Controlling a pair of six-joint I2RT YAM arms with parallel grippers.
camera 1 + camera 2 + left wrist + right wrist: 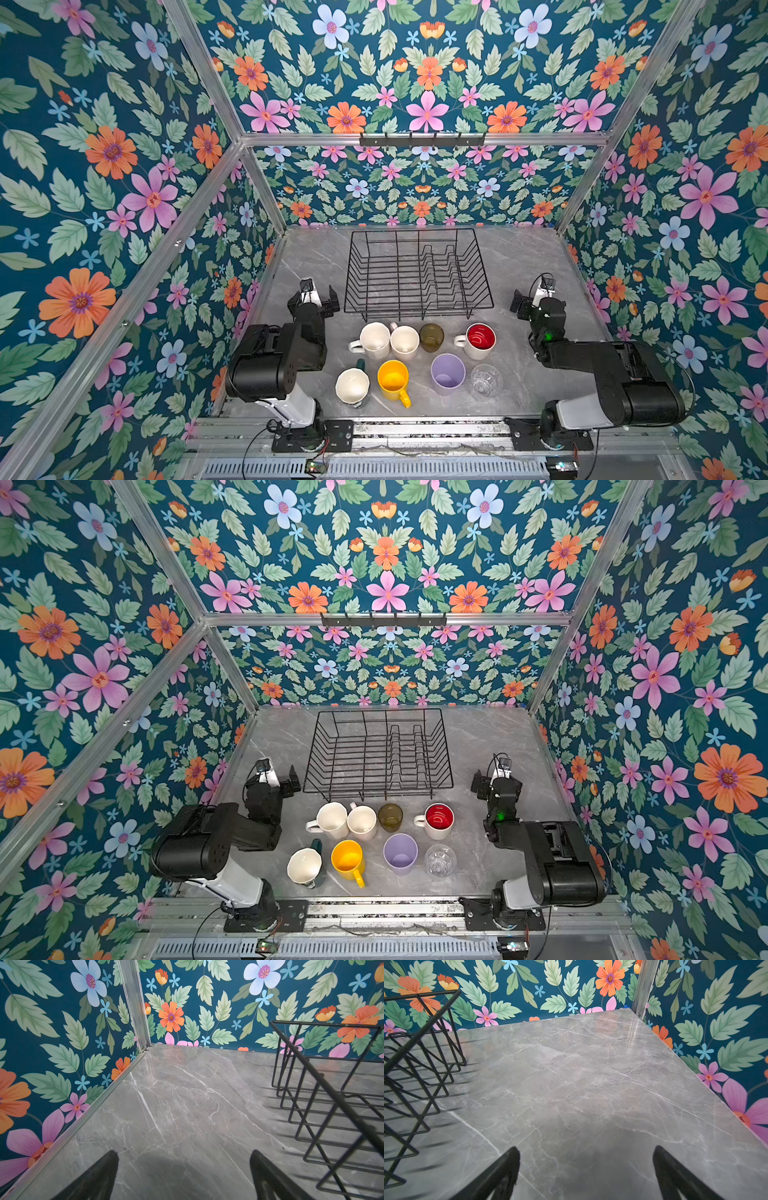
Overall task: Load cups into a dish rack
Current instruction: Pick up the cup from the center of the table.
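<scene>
Black fingers (pixel 99 1174) sat nearest the lens in both wrist views. The left gripper (pixel 184 1155) had its pair spread wide with nothing between, only grey marble tabletop (pixel 187 1095) below. The right gripper (pixel 586 1149) was the same, wide apart and empty. Each was near one end of the large black wire dish rack (pixel 390 274), not touching it. Rack was empty, with an open bay on one side and upright plate dividers on the other. All eight cups stood upright on the tabletop in two rows between rack and arm bases, none loaded yet. Row by the rack: cream ceramic mug (pixel 374 338) touching a pale mug (pixel 404 340), olive-brown glass (pixel 431 336), white mug with red inside (pixel 480 338). Near row: dark green mug with cream inside (pixel 352 386), yellow mug (pixel 392 380), lilac tumbler (pixel 447 374), clear glass (pixel 486 380). Nothing visible inside any. Risks, my read: the cups were packed tight, so wide jaws dropping on one could shove its neighbour over. The clear glass is likely slick. Dividers or wire gaps could tip a cup set down off-centre. The light rack might slide if bumped.
</scene>
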